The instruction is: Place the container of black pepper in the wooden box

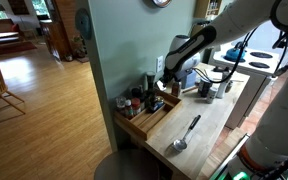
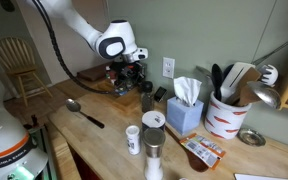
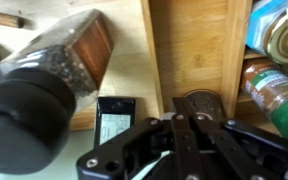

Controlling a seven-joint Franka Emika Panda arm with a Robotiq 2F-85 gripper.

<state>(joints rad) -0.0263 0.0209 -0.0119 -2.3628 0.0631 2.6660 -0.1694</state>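
In the wrist view my gripper (image 3: 187, 122) is shut on nothing above the container of black pepper (image 3: 199, 103), a small greyish shaker. Its dark perforated top shows just past the fingertips. It stands on the bare floor of the wooden box (image 3: 199, 45), a long light-wood tray with low sides. In both exterior views the gripper (image 1: 164, 84) (image 2: 134, 74) is low over the box (image 1: 154, 118) by the wall. The shaker's body is hidden by the fingers.
A big glass pepper grinder (image 3: 54, 70) with a black cap stands beside the box. A spice jar (image 3: 274, 92) and a tin (image 3: 282, 30) sit in the box. A serving spoon (image 1: 184, 135) lies on the counter. A tissue box (image 2: 185, 106), a utensil crock (image 2: 225, 116) and white shakers (image 2: 152, 150) stand nearby.
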